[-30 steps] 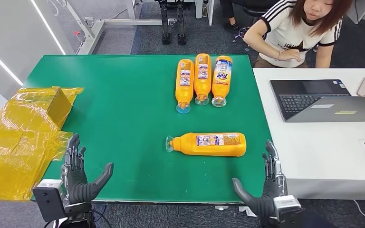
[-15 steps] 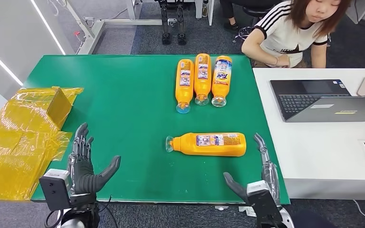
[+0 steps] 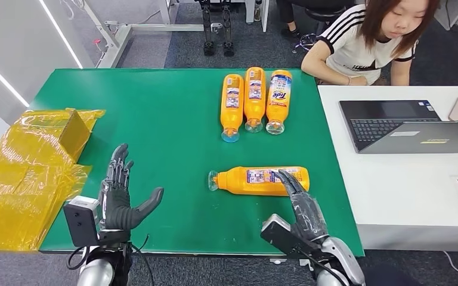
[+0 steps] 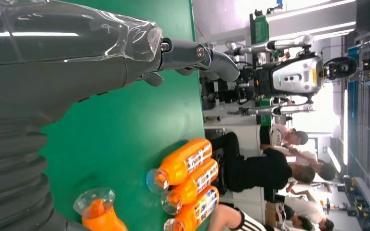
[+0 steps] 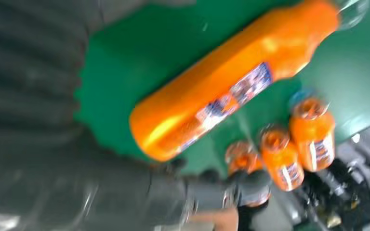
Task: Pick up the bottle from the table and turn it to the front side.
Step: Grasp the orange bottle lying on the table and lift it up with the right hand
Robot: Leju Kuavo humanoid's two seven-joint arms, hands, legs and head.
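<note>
One orange plastic detergent bottle (image 3: 261,180) is listed lying sideways on the green table (image 3: 155,119), back label upward. Right hand (image 3: 301,202), fingers spread and holding nothing, is now advanced over its base; left hand (image 3: 119,193) is raised, open-fingered. Grasp is judged imminent.

Green table (image 3: 155,131): lone bottle (image 3: 262,180), three-bottle row (image 3: 254,98), yellow-taped box (image 3: 24,173).

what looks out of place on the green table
One orange bottle lies crosswise by itself near the right robot hand, apart from the three bottles lined up side by side at the far edge. Nothing looks spilled or damaged.
</note>
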